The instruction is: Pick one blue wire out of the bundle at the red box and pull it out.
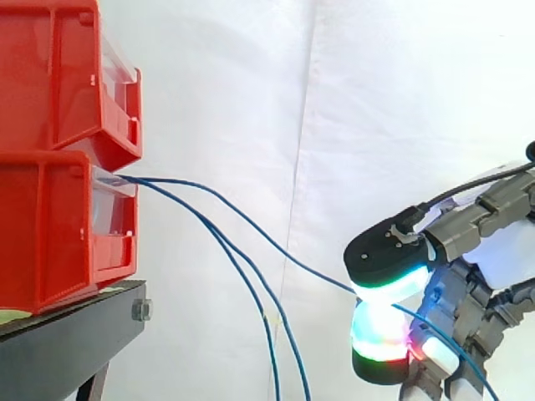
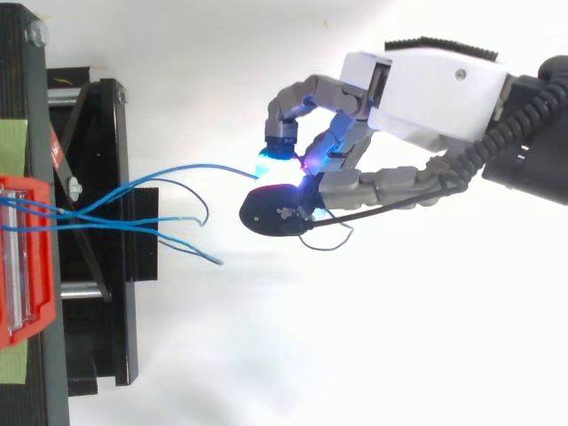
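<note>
Blue wire [image 1: 276, 246] slopes from the lower red bin [image 1: 50, 234] toward 4 o'clock in the side view, well clear of the bin, and runs on past the hand [image 2: 435, 89]. Black stand [image 1: 58, 351] at 8 o'clock carries two stacked bins; what the upper bin [image 1: 58, 75] at 10 o'clock holds cannot be told. From the lower one, the wire bundle comes out over its clear front [image 1: 113, 209]. The hand, at 4 o'clock, pinches that single wire between two glowing fingertips [image 1: 393, 280] pressed together. Two loose blue wires [image 2: 191, 250] hang from the bin toward 6 o'clock
</note>
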You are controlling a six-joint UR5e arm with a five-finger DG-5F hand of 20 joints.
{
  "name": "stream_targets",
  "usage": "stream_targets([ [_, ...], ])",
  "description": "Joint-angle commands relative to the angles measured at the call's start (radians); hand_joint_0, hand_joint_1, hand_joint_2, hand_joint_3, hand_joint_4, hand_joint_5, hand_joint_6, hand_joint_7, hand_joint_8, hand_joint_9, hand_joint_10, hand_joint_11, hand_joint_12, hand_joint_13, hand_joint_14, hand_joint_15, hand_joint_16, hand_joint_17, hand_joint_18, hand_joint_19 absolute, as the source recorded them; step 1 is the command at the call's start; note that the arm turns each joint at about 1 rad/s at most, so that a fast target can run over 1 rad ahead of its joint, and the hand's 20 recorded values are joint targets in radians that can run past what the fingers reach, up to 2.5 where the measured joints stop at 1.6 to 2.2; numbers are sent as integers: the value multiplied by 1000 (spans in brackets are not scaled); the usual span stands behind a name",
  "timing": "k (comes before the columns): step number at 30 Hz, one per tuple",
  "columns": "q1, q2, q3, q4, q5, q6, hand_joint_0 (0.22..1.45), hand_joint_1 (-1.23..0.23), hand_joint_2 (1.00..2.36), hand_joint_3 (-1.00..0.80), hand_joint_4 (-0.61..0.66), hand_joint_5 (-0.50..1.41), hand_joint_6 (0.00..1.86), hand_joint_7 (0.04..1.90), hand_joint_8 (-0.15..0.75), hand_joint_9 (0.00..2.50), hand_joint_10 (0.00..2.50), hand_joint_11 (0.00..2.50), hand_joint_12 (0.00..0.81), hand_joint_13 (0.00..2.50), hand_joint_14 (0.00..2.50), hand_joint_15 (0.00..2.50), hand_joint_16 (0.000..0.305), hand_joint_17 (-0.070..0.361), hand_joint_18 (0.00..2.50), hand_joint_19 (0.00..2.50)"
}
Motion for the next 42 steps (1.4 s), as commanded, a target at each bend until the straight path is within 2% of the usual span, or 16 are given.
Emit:
stream_targets([
  [1, 0, 0, -5, 17, -1, 11, 590, -693, 1011, 32, 252, -144, 886, 1155, 443, 961, 14, 783, 530, 797, 11, 367, 70, 157, 863, 487],
  [17, 2, 0, -5, 28, 2, 3, 590, -693, 1010, 34, 252, -144, 886, 1154, 446, 959, 16, 768, 533, 796, 10, 363, 70, 157, 863, 478],
  [34, 2, 0, -5, 126, 2, 2, 593, -695, 1010, 27, 254, -143, 886, 1155, 440, 969, 16, 788, 529, 803, 11, 376, 70, 157, 870, 483],
  [42, 2, 0, -5, 134, 2, 2, 594, -697, 1009, 21, 253, -143, 887, 1150, 443, 987, 14, 808, 529, 809, 11, 373, 70, 158, 871, 483],
])
